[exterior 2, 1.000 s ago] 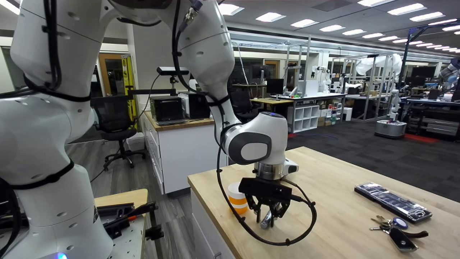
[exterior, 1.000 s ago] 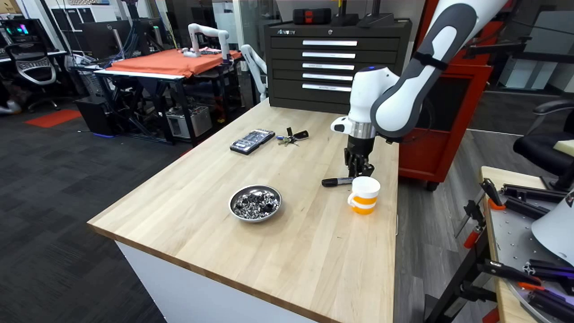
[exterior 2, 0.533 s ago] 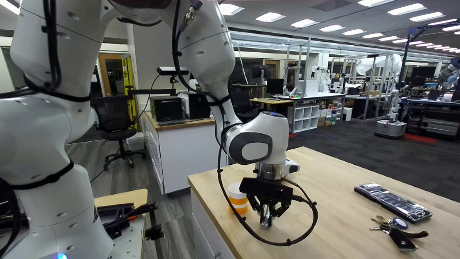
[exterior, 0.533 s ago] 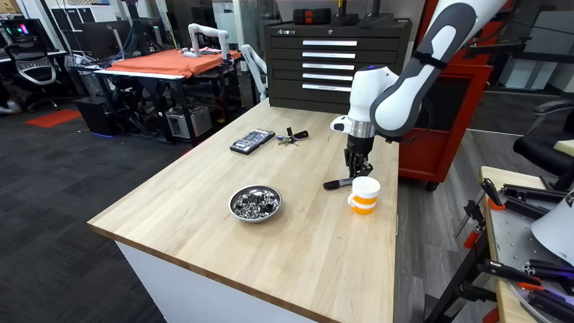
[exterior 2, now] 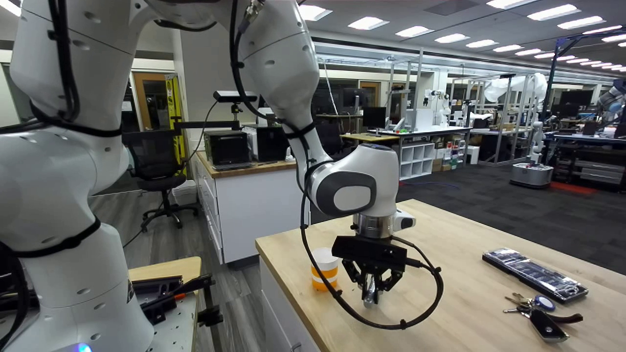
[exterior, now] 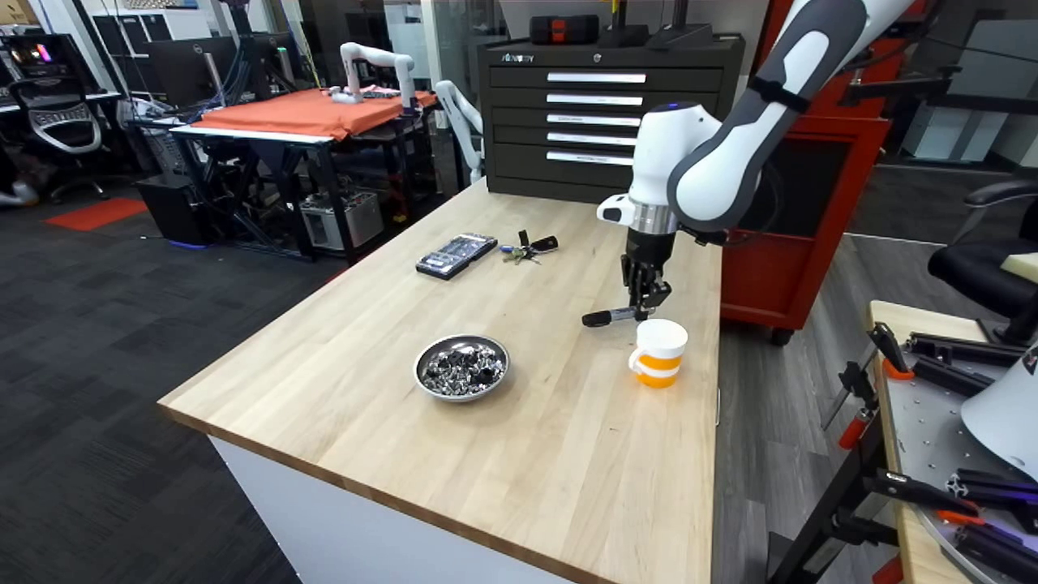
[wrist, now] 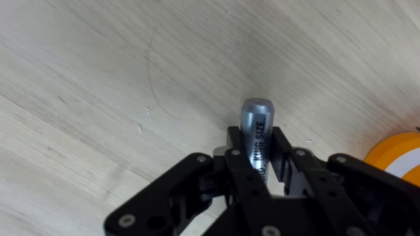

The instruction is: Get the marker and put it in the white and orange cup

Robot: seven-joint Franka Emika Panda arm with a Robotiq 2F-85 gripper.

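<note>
The marker (exterior: 610, 316), with a silver-grey barrel and a black cap, is in my gripper (exterior: 643, 311). In the wrist view, both fingers of the gripper (wrist: 256, 139) press on the barrel of the marker (wrist: 257, 131), which has dark lettering. The marker (exterior 2: 370, 292) is held a little above the table, roughly level, its cap end toward the bowl side. The white and orange cup (exterior: 658, 354) stands upright beside the gripper, apart from it. The cup (exterior 2: 324, 272) is partly behind a cable. Only part of the orange and white side of the cup (wrist: 398, 160) shows in the wrist view.
A metal bowl (exterior: 462, 397) of shiny bits stands on the wooden table (exterior: 519, 470). A flat dark case (exterior: 456, 256) and keys (exterior: 529, 248) lie farther back. A dark drawer chest (exterior: 608, 174) closes the table's far end. A cable (exterior 2: 313, 264) loops beside the gripper.
The gripper closed on the marker between one second and half a second ago. It has since risen slightly, lifting the marker off the table. The cup has not moved.
</note>
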